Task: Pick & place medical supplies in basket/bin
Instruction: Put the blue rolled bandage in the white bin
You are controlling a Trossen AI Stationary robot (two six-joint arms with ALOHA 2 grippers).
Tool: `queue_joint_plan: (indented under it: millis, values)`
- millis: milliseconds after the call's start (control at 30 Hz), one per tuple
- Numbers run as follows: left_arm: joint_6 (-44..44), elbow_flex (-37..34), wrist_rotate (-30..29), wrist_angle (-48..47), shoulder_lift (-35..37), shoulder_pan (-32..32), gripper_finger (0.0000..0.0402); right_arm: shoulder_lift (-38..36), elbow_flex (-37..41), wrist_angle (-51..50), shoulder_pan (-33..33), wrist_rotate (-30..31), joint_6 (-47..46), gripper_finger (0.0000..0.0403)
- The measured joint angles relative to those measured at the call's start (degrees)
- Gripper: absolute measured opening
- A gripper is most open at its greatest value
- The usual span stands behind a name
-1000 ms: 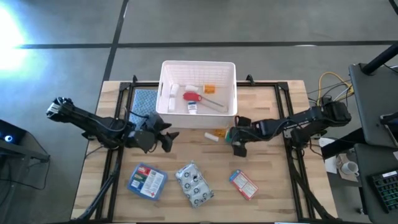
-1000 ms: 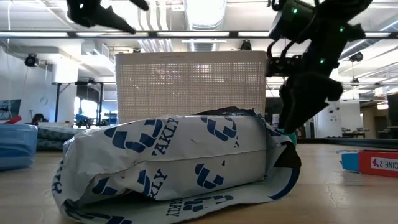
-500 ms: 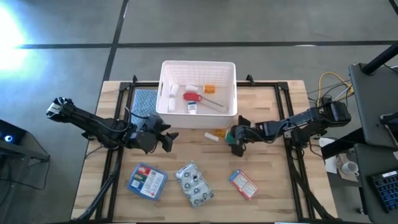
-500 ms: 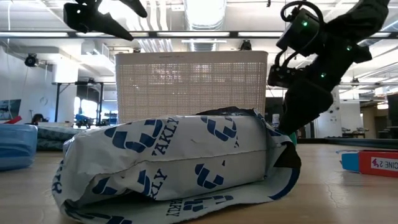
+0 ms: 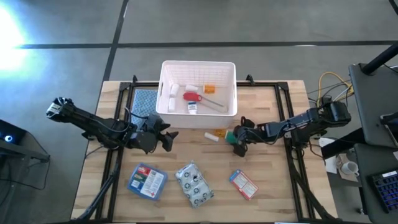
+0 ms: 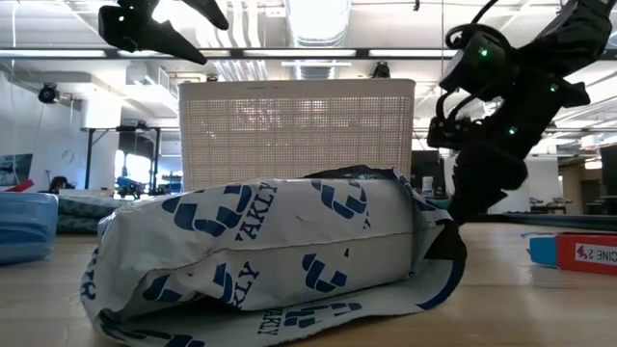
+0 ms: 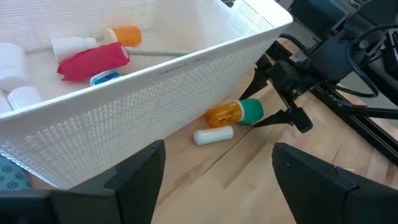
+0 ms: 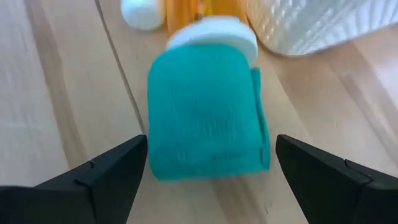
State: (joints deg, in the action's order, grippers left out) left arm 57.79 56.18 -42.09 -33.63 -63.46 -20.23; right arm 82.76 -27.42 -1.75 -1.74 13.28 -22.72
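Dark fingers of the right gripper (image 5: 239, 142) stand spread apart, low over the table (image 5: 280, 186), with a teal roll (image 8: 205, 121) lying between them in the right wrist view and not clamped. Just past that roll lie an orange bottle (image 7: 224, 112) with a white cap and a small white tube (image 7: 212, 134), both on the bare wood close against the front wall of the basket (image 5: 165, 87).

The left gripper (image 5: 164, 139) hangs above the table left of centre, its two fingers also parted and holding nothing.

Three flat items lie along the near side of the table: one blue packet (image 5: 147, 181) with a red and white mark, one grey-white spotted pouch (image 5: 194, 183), and one red-and-white packet (image 5: 243, 184). The pouch fills the front of the low view, white with blue print, crumpled and puffed.

One basket stands at the far middle of the table, white, rectangular, with finely slotted walls. Inside it I count one red tube (image 7: 93, 61), one white tube, one orange bottle, two white bottles (image 7: 15, 78) at one end, a small blue-and-white piece (image 7: 106, 77), and a thin rod (image 7: 161, 53).

One blue checked cloth (image 5: 143, 102) lies flat on the table beside the basket's left wall.
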Motion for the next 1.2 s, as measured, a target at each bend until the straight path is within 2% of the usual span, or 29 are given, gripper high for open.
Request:
queue_joint_plan:
  millis: [233, 400, 700, 900, 1067, 1133, 1200]
  values:
    - [0.36, 0.0, -0.04, 0.0, 0.0, 0.0, 0.0274, 0.0, -0.04, 4.22, 0.02, 0.45, 3.5, 0.0321]
    - [0.38, -0.02, -0.07, 0.0, 0.0, 0.0, 0.0274, 0.94, 0.04, 3.69, 0.02, 0.39, 1.64, 0.03]
    - [0.91, -0.11, -0.11, 0.04, -0.02, 0.0, 0.0274, 4.09, -3.52, 3.43, 0.0, -0.46, -6.94, 0.0213]
    - [1.3, -0.44, -0.11, -0.04, -0.02, 0.01, 0.0274, 3.06, -9.44, 2.27, -1.35, -5.97, -11.46, 0.0158]
    - [1.3, -0.57, -0.09, 0.06, -0.02, 0.0, 0.0274, 0.34, -18.29, -1.51, -4.87, -7.21, -14.32, 0.0141]
    - [1.3, -0.57, 0.0, -0.08, -0.02, 0.0, 0.0274, -1.51, -23.14, -0.86, -6.19, -5.03, -14.49, 0.014]
    - [1.3, -0.58, 0.0, 0.03, -0.02, 0.0, 0.0274, -3.01, -28.13, -0.97, -7.3, 0.67, -12.79, 0.0141]
